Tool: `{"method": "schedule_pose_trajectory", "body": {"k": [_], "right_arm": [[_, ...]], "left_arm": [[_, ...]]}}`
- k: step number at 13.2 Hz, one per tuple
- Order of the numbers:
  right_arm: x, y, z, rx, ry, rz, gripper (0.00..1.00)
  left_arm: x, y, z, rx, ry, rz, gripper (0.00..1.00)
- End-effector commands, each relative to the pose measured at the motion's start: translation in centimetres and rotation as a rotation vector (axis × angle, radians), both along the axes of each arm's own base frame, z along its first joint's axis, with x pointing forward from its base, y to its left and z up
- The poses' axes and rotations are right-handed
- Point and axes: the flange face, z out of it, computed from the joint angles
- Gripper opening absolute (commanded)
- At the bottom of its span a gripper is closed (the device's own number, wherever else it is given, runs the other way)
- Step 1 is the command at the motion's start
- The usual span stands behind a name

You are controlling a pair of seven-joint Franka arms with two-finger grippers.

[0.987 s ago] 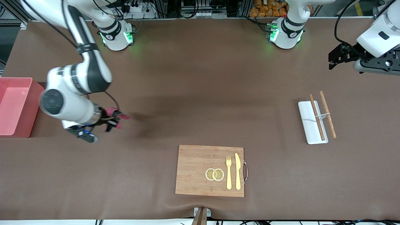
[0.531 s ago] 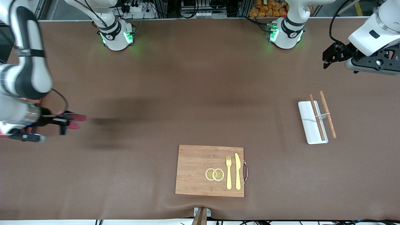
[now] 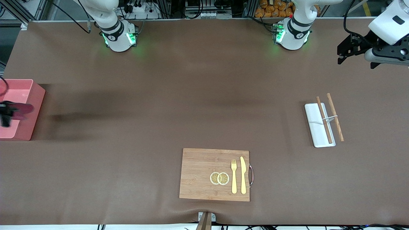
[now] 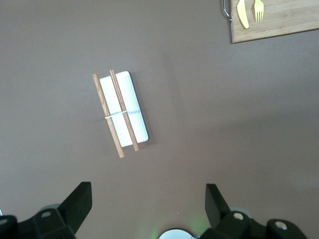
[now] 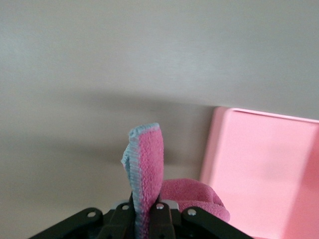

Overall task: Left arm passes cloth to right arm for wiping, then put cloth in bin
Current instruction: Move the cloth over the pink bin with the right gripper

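Maroon-red cloth (image 5: 147, 174) stands pinched in the right hand (image 5: 144, 211), whose fingers are closed tight on its lower edge. In the front view that hand (image 3: 5, 114) hangs over the pink-red bin (image 3: 19, 110), which sits on the brown tabletop (image 3: 179, 95) at the right arm's end; the cloth (image 3: 20, 108) is above the bin's open top, not in it. The left hand (image 3: 346, 52) hovers with its fingers (image 4: 77, 201) spread wide and nothing between them, over bare tabletop at the left arm's end, where the arm waits. A white tray (image 3: 314, 124) with two wooden chopsticks (image 3: 329, 117) across it lies nearer the front camera than that hand. A wooden cutting board (image 3: 201, 174) carries a yellow fork (image 3: 234, 175), a yellow knife (image 3: 243, 175) and two lemon slices (image 3: 219, 178), nearest the front camera.
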Motion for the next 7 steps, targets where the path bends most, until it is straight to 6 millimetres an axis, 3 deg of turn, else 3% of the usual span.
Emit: {"method": "schedule_pose_trajectory", "body": {"k": [1,4,6,7], "right_arm": [[-1.5,-6.5,-0.6,-0.004,0.009,0.110,0.00],[-1.5,-11.7,-6.0,-0.018,-0.020,0.135,0.00],[-2.6,-15.3,-12.1,-0.014,-0.034,0.145,0.00],[-3.2,-16.4,-14.2,0.007,-0.045,0.161,0.00]], "left_arm": [[-0.1,0.1,0.4,0.006,0.014,0.012,1.00],[-0.3,-0.6,0.4,0.015,0.021,0.000,1.00],[-0.3,-1.2,0.2,0.009,0.025,0.026,1.00],[0.0,-1.7,-0.3,0.008,0.033,0.054,1.00]]}}
